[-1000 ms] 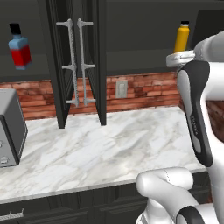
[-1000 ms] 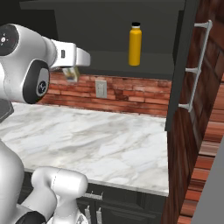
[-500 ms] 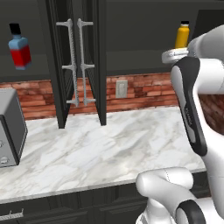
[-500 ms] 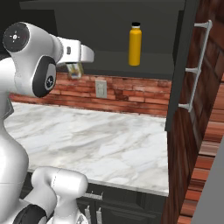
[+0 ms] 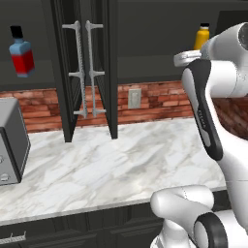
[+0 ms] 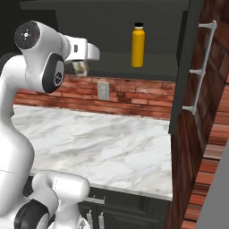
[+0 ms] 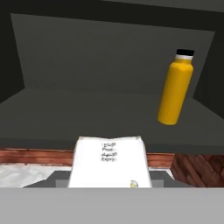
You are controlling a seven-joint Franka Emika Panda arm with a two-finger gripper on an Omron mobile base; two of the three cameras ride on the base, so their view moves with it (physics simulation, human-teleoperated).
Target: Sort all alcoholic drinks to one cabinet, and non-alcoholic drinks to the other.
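Dark cabinets hang open over a marble counter (image 5: 97,169). At upper left of the left base view the blue-and-red bottle (image 5: 21,52) is shelved; the yellow-orange bottle (image 6: 138,45) stands in the other cabinet. The gripper (image 6: 80,67) sits clamped on the pale cream container (image 7: 110,162), just short of the shelf edge, low in the hand view. It has risen slightly since a second ago. Judging by this, shelving the container remains.

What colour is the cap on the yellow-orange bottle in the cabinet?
Black; the yellow-orange bottle shows it best in the hand view.
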